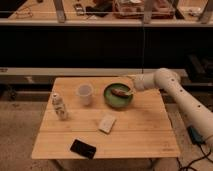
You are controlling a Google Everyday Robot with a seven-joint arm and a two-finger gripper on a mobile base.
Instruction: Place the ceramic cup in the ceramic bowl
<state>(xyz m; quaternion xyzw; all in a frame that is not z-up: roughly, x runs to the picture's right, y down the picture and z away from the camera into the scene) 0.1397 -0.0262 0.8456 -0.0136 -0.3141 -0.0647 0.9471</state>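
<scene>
Robot's gripper point(130, 91) at the tip of a white jointed arm point(167, 82), reaching in from the right and poised at the right rim of a round, shallow, dark green ceramic bowl point(111, 100); over the rim or touching it, cannot tell which. Likewise cannot tell the grip state, released or clenched, though nothing white visibly carried. Inside the bowl, just beside the gripper, a small brown-red item point(120, 92). Left of the bowl, near but apart from it, a small plain white ceramic cup point(85, 93), slightly tapered, upright on the tabletop with its mouth up, nothing touching it. Farther left, near the table's left edge, a white bottle-shaped figure with dark marks point(59, 106), also upright. Toward the front, a flat pale rectangular object point(107, 123) lying roughly mid-table, and a flat black rectangular object point(83, 148) close to the front edge. All resting on a square table of light wooden slats point(145, 135). Judged from this layout: cup not yet picked up, so the opening step in hand — approach and grasp — with the gripper at the bowl rather than at the cup. Next move likely calls for travelling left across the bowl without clipping its rim, lowering around the cup's wall and closing firmly enough to hold smooth ceramic. After that, lifting clear of the bowl's rim, carrying the cup back to the right and setting it down inside — preferably beside the brown-red item rather than on it, to keep the cup from tipping.
</scene>
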